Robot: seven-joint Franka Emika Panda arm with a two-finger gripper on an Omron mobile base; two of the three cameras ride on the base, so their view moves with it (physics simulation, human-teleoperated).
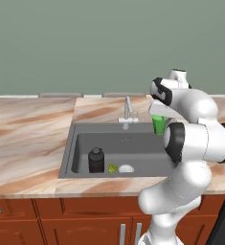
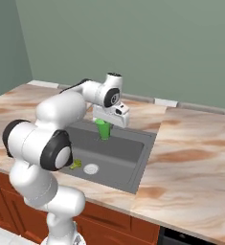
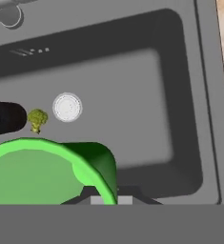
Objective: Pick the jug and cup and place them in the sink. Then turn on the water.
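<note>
Gripper (image 2: 106, 125) clamped on the green cup (image 2: 103, 129) — held above the sink (image 1: 80, 133) for release beside the jug (image 1: 96, 160).

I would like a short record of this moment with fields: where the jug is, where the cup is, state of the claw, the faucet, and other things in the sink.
jug: stands upright on the floor of the sink, at its left side
cup: green, held by the claw above the sink, not yet set down
claw: shut on the cup's rim
faucet: silver, behind the basin; no water visible
other things: white drain; small yellow-green lump between jug and drain
</note>
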